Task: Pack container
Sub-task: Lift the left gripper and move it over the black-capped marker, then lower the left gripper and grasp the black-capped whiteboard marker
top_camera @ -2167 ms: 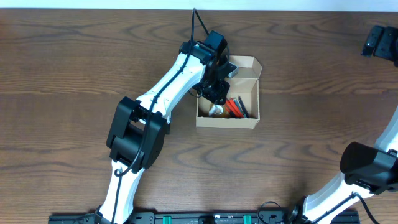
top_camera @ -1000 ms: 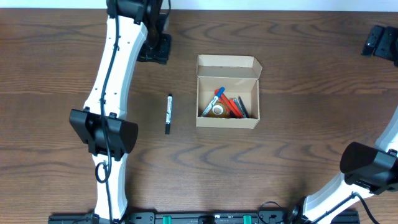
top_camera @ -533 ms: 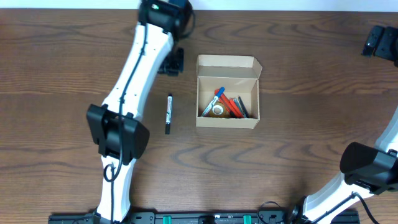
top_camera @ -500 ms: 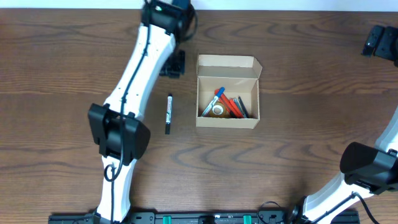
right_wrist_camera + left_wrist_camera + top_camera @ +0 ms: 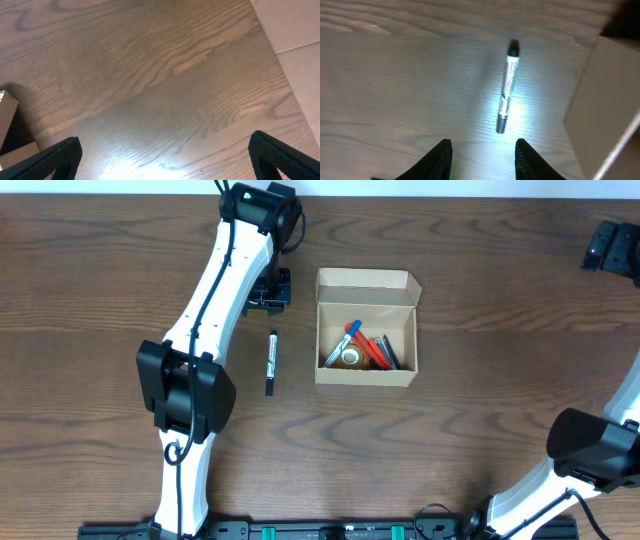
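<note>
The container (image 5: 366, 370) is a tan cardboard box at the table's middle, its flap lid (image 5: 366, 286) standing open at the back. Inside lie several pens and a tape roll (image 5: 349, 357). A black-and-white marker (image 5: 270, 362) lies on the table left of the box; it also shows in the left wrist view (image 5: 506, 92). My left gripper (image 5: 271, 286) is open and empty above the table, just beyond the marker's far end and left of the box (image 5: 610, 100). My right gripper (image 5: 612, 246) is wide open and empty at the far right back.
The brown wooden table (image 5: 480, 400) carries only the box and the marker. The left arm (image 5: 215, 290) stretches over the table's left half. The right arm's base (image 5: 590, 445) stands at the front right. A corner of the box shows in the right wrist view (image 5: 7, 117).
The left gripper left the box, swung left and toward the back, then came back toward the marker. The marker now lies uncovered on the table. The right arm has not moved.
</note>
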